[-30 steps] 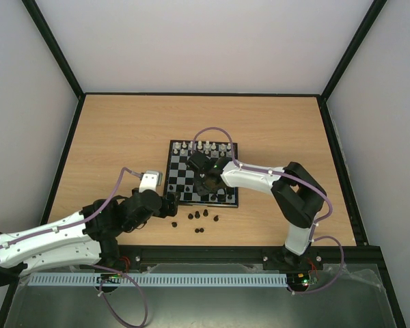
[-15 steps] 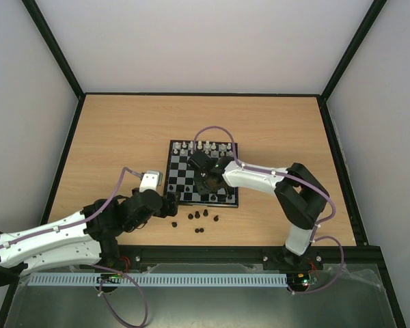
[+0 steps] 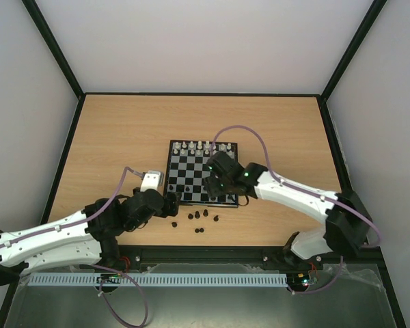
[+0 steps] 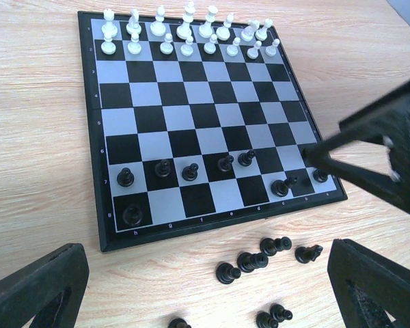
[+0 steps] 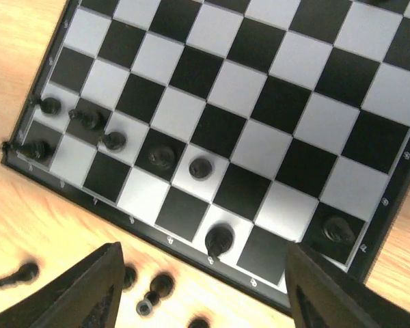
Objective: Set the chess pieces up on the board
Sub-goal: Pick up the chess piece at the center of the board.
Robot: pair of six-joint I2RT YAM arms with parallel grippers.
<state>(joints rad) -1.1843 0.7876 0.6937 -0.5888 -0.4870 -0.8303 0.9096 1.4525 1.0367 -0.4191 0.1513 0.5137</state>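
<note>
A pale wooden desk (image 3: 123, 137) is filling the floor of a booth. Plain whitish walls (image 3: 205, 41) are rising on three sides and black frame bars (image 3: 52, 48) are running up the corners. The board (image 3: 184, 171) is lying flat near the desk's middle. White pieces (image 3: 201, 145) are standing in two rows along its 12 o'clock edge. About eight black pieces (image 4: 191, 171) are standing on the two rows at its 6 o'clock edge, with gaps between them. Several loose pieces (image 3: 201, 219), also black, are resting on the bare wood just past that edge, off the board.

The left claw (image 3: 173, 205) is hovering low by the board's 7 o'clock corner. Its wrist view is showing both fingers (image 4: 41, 287) spread wide with nothing between them. The right claw (image 3: 217, 183) is hanging over the board's 5 o'clock corner. Its fingers (image 5: 99, 287) are likewise spread wide and gripping nothing.

Compared with a second ago, the right arm is now lying stretched out rather than folded, with its elbow sitting lower, toward the desk's 4 o'clock. Its claw is sitting further toward the board's 3 o'clock side. The purple cable (image 3: 242, 127) is arching higher. The left arm and the loose pieces are staying where they were.
</note>
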